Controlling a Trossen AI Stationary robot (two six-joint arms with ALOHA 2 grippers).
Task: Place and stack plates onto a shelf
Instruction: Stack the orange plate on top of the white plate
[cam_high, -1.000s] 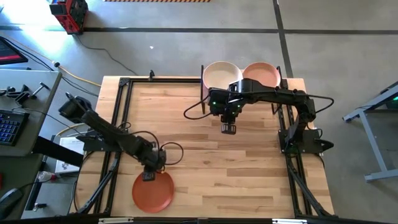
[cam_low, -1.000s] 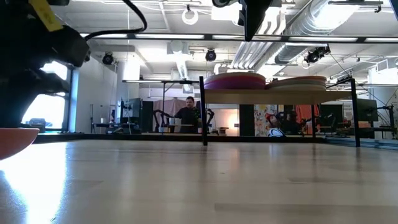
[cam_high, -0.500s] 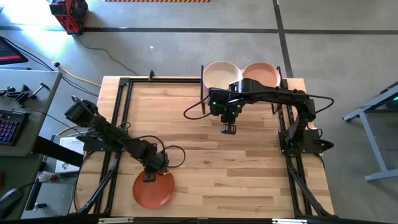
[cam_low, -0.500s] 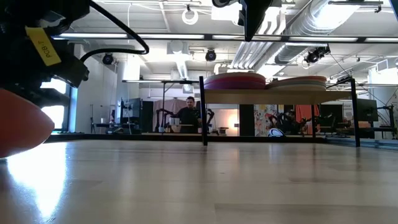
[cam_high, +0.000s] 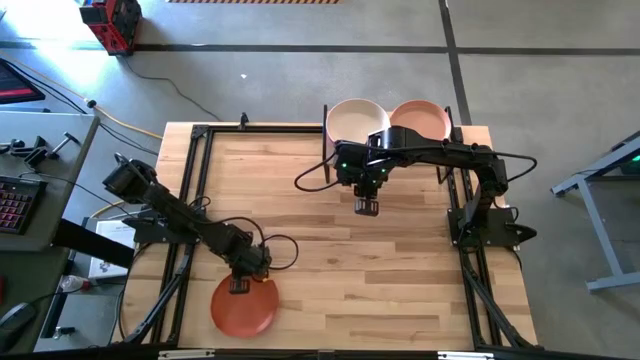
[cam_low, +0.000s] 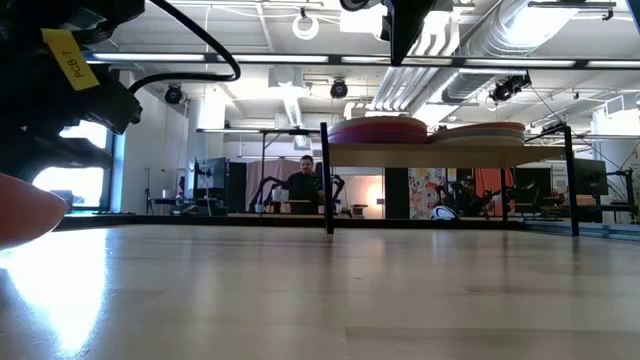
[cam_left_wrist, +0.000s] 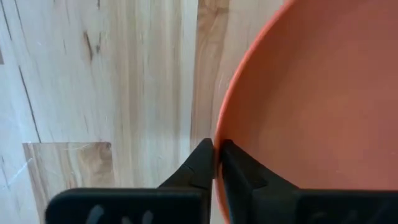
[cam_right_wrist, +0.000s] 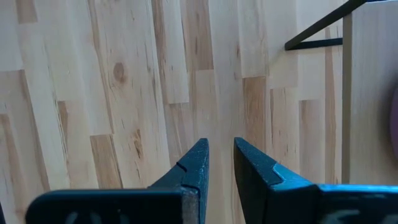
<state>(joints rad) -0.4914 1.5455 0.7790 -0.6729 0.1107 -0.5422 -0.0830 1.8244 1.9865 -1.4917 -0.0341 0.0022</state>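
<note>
An orange-red plate (cam_high: 243, 310) lies near the table's near-left corner. It also shows at the left edge of the low view (cam_low: 25, 212). My left gripper (cam_high: 239, 285) stands over its far rim, pointing down and shut on it (cam_left_wrist: 217, 149). The shelf (cam_low: 450, 153) stands at the table's far edge. It carries a stack topped by a cream plate (cam_high: 356, 118) and a stack topped by a peach plate (cam_high: 421, 118). My right gripper (cam_high: 368, 208) hangs high over the table in front of the shelf. Its fingers (cam_right_wrist: 219, 146) are narrowly open with nothing between them. My left gripper pinches the orange-red plate's rim (cam_left_wrist: 219, 132) at the plate's far side, one finger inside the plate and one outside. The fingers come from above, pointing down. In the low view the plate looks tipped; I cannot tell whether any part is on the table.
Black frame rails (cam_high: 190, 200) run along the table's left and right sides. Bare wood (cam_high: 340, 260) stretches between the orange-red plate and the shelf. A desk with a keyboard (cam_high: 12, 200) stands beyond the left edge. A person (cam_low: 303, 180) sits far behind the table.
My left gripper has come down a little onto the orange-red plate's far rim. In the low view the plate has tipped: its visible side rose high, then sank back part-way. My right arm has kept still.
</note>
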